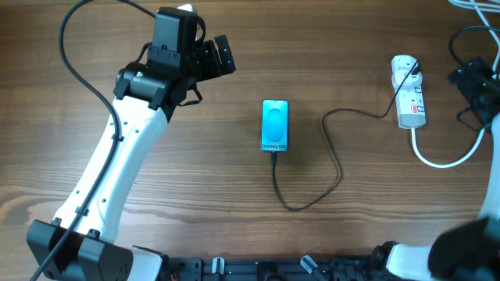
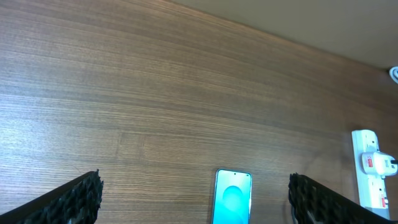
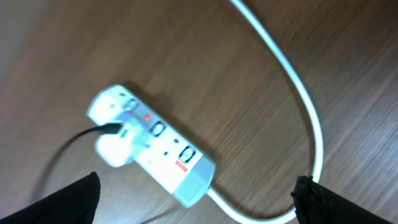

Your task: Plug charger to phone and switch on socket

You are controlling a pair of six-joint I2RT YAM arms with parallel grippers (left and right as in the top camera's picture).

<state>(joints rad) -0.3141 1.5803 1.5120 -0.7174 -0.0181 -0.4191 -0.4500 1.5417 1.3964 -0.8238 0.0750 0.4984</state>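
The phone (image 1: 274,125) lies flat mid-table with its cyan screen up; it also shows in the left wrist view (image 2: 233,196). The thin black charger cable (image 1: 332,148) runs from the phone's near end in a loop to a white plug on the socket (image 1: 409,101), a white power strip at the right. The socket shows in the right wrist view (image 3: 158,146) and at the left wrist view's edge (image 2: 370,168). My left gripper (image 1: 215,58) is open and empty, hovering left of and beyond the phone. My right gripper (image 1: 476,82) is open above the table right of the socket, its fingertips (image 3: 199,199) spread wide.
The socket's thick white lead (image 1: 449,160) curves off to the right edge and shows in the right wrist view (image 3: 298,93). Robot cables (image 1: 78,55) arc over the left arm. The arm bases stand along the near table edge (image 1: 258,269).
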